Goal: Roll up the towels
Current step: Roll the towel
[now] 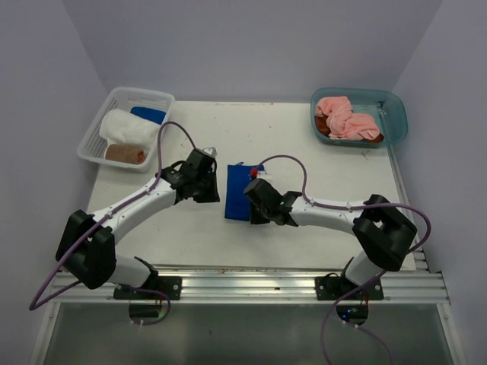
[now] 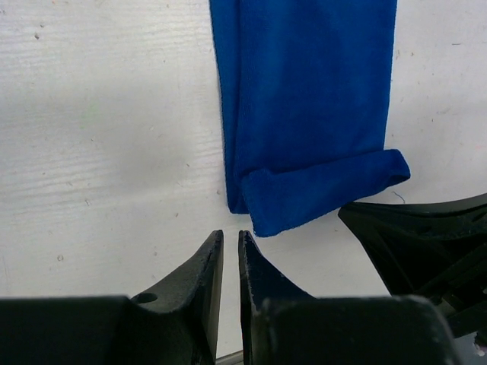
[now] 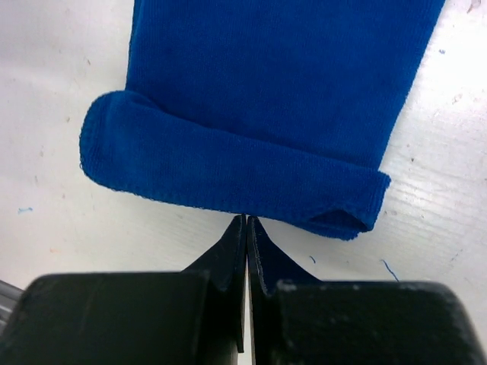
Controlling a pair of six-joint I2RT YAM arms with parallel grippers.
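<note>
Blue towel (image 3: 281, 76) runs lengthwise away, its rolled end (image 3: 228, 171) touching the right tool (image 3: 246, 220), which is closed and empty. Left tool (image 2: 230, 243), barely ajar and empty, sits beside the roll's corner.

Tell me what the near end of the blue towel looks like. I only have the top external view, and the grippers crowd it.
Observer: In the right wrist view, the near end of the blue towel is turned over on itself into a loose first roll. The rest lies flat.
Operator: Report the right gripper.
Observer: The right gripper is shut, with its tips at the near edge of that roll. No cloth shows between them.
</note>
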